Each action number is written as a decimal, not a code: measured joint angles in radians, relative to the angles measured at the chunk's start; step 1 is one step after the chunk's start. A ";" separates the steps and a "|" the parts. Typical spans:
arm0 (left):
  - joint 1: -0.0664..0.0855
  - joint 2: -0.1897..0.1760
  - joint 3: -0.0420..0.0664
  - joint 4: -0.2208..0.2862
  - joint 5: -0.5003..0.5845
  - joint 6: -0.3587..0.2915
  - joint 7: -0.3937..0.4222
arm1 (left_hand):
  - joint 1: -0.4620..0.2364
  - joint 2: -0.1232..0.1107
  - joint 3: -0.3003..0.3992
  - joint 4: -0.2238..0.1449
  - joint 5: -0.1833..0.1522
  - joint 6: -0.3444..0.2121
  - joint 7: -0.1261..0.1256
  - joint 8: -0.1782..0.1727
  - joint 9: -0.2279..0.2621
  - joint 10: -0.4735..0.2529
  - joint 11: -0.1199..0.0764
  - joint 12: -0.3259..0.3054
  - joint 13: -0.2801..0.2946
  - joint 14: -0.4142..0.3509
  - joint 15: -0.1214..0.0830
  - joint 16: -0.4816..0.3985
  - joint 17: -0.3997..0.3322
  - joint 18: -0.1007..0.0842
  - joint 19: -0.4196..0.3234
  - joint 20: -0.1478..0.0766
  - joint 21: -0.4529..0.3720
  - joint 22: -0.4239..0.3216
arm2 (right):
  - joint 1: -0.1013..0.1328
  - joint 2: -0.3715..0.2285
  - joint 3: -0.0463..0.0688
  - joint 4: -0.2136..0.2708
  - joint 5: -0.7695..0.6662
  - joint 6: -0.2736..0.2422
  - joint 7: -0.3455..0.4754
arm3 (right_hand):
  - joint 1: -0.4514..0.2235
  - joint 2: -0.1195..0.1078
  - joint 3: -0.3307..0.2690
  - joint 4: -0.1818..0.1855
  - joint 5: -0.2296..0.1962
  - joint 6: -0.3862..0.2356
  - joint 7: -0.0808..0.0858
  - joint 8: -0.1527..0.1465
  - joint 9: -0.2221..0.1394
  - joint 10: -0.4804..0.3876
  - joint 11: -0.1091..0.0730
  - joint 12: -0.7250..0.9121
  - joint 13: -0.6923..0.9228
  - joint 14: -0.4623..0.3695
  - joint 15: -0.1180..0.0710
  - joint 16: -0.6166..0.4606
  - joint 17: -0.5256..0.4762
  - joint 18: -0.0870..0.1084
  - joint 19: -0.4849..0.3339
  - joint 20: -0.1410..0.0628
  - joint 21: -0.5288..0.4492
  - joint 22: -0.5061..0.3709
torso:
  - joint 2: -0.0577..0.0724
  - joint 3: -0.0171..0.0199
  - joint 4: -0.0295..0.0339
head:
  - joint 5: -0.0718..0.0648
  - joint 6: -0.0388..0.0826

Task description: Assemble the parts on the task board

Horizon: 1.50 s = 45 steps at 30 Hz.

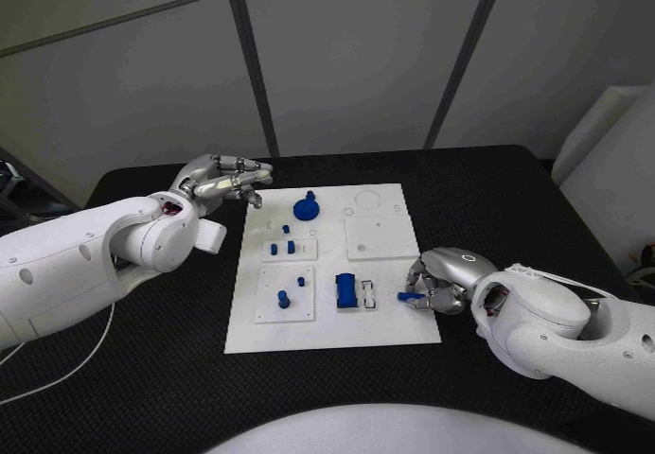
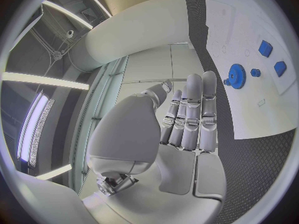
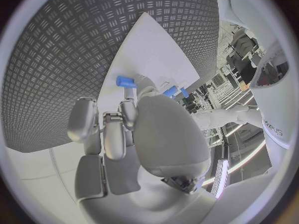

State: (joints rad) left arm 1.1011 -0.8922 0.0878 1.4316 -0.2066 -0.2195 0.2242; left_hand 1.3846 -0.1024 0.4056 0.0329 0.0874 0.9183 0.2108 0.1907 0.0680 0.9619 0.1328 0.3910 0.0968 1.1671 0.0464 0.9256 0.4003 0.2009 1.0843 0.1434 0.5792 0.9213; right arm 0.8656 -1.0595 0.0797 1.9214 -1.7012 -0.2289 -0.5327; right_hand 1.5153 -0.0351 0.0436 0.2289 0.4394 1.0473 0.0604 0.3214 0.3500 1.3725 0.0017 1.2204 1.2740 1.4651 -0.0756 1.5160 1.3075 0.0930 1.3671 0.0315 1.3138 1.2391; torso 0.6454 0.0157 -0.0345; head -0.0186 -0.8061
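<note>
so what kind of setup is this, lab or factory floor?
Looks like a robotics lab test cell, not a production line: a white task board with small blue parts lies on a black table, plain partition panels stand behind, and ceiling strip lights show overhead.

White task board (image 1: 389, 326), blue parts (image 1: 308, 205), black tread-patterned table (image 1: 505, 180), silver right hand (image 1: 434, 284)

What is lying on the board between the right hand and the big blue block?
In the head view, a small white bar lies on the task board between the right hand and the blue block.
</note>
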 measured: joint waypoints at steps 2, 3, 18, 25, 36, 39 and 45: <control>0.000 0.000 0.000 0.000 0.000 0.000 0.000 | 0.000 0.000 0.000 0.000 0.000 0.000 0.000 0.000 0.000 0.000 0.000 0.000 0.000 0.000 0.000 0.000 0.000 0.000 0.000 0.000 0.000 0.000 | 0.000 0.001 0.000 0.004 0.010 -0.017 -0.004 | 0.006 -0.006 0.023 0.023 -0.005 0.001 0.001 0.000 -0.001 0.003 -0.001 0.002 0.002 0.000 0.000 0.000 0.000 0.000 0.002 0.002 0.000 0.003 | 0.000 -0.0002 0.0000 | 0.002 0.001; 0.000 0.001 0.000 0.000 0.000 0.001 0.000 | 0.000 0.000 0.000 0.000 0.000 0.000 0.000 0.000 0.000 0.000 0.000 0.000 0.000 0.000 0.000 0.000 0.000 0.000 0.000 0.000 0.000 0.000 | 0.000 0.003 0.000 0.006 0.014 -0.025 -0.006 | 0.006 -0.007 0.037 0.037 -0.008 0.001 0.001 0.000 -0.002 0.006 0.002 0.002 0.002 0.000 0.000 0.000 0.000 0.000 0.002 0.002 0.000 0.004 | 0.000 -0.0002 0.0002 | 0.002 0.002; 0.000 0.001 0.000 0.001 0.000 0.008 0.000 | 0.000 0.000 0.000 0.000 0.000 0.000 0.000 0.000 0.000 0.000 0.000 0.000 0.000 -0.004 0.004 0.000 0.000 0.000 0.000 0.000 0.000 -0.001 | 0.000 0.063 0.001 0.002 0.056 -0.149 -0.021 | -0.057 -0.069 0.158 0.045 -0.022 0.001 0.002 0.001 -0.019 0.030 -0.019 -0.003 0.004 0.000 0.000 0.004 0.000 0.000 0.002 0.002 0.006 0.010 | 0.001 -0.0002 -0.0008 | 0.012 -0.002; 0.000 0.001 0.000 0.001 0.000 0.010 0.000 | 0.000 0.000 -0.002 -0.002 0.000 0.000 0.000 0.000 0.000 0.000 0.000 0.000 0.000 -0.004 0.004 0.000 0.000 0.000 0.000 0.000 0.000 -0.001 | 0.000 0.104 0.001 -0.026 0.081 -0.141 -0.024 | -0.108 -0.070 0.212 0.037 -0.045 0.001 0.002 0.001 -0.019 0.030 -0.020 -0.003 0.002 0.000 0.000 0.004 0.000 0.000 0.002 0.002 0.006 0.007 | 0.001 -0.0010 -0.0011 | 0.011 -0.003; 0.000 0.005 0.000 0.001 0.000 0.012 0.000 | 0.000 0.000 -0.003 -0.003 0.000 0.000 0.000 0.000 0.000 -0.004 0.004 0.000 0.000 -0.004 0.004 0.000 -0.001 0.000 0.000 0.000 0.000 -0.002 | 0.000 0.150 0.000 -0.060 0.104 -0.081 -0.028 | -0.206 -0.067 0.211 0.060 0.003 0.016 0.006 0.014 -0.015 0.043 -0.025 0.000 0.010 0.000 0.000 0.004 0.000 0.000 0.002 0.002 0.006 0.008 | 0.001 -0.0001 0.0001 | 0.018 -0.004; 0.000 0.006 0.000 0.001 0.000 0.012 0.000 | 0.000 0.000 -0.003 -0.003 0.000 0.000 0.000 0.000 0.000 -0.004 0.004 0.000 0.000 -0.004 0.004 0.000 -0.001 0.000 0.000 0.000 0.000 -0.002 | 0.001 0.158 0.001 -0.063 0.104 -0.073 -0.030 | -0.229 -0.065 0.201 0.059 0.006 0.021 0.004 0.015 0.046 0.043 -0.025 0.005 0.015 0.000 0.000 0.004 0.000 0.000 0.002 0.002 0.006 0.010 | 0.001 0.0006 -0.0003 | 0.019 -0.005; 0.000 0.006 0.000 -0.001 0.000 0.013 0.000 | 0.000 0.000 -0.003 -0.003 0.000 0.000 0.000 0.000 0.000 -0.004 0.004 0.000 0.000 -0.004 0.004 0.000 -0.001 0.000 0.000 0.000 0.000 -0.002 | 0.002 0.166 0.001 -0.071 0.102 -0.069 -0.034 | -0.269 -0.057 0.181 0.061 0.022 0.042 -0.013 0.022 0.071 0.048 -0.030 0.011 0.022 0.002 -0.002 0.008 0.000 0.000 0.006 -0.001 0.006 0.013 | 0.001 0.0004 -0.0010 | 0.020 -0.007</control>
State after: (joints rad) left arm 1.1007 -0.8858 0.0878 1.4309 -0.2066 -0.2067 0.2239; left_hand 1.3846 -0.1024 0.4028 0.0301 0.0874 0.9183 0.2108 0.1907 0.0679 0.9580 0.1367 0.3910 0.0968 1.1636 0.0499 0.9256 0.3997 0.2009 1.0843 0.1433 0.5792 0.9195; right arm 0.8674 -0.8934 0.0811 1.8502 -1.5988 -0.2979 -0.5668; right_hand 1.2465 -0.0917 0.2245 0.2898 0.4610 1.0890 0.0470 0.3431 0.4210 1.4209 -0.0287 1.2319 1.2964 1.4671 -0.0776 1.5238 1.3074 0.0930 1.3727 0.0302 1.3195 1.2524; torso 0.6461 0.0161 -0.0355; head 0.0015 -0.8129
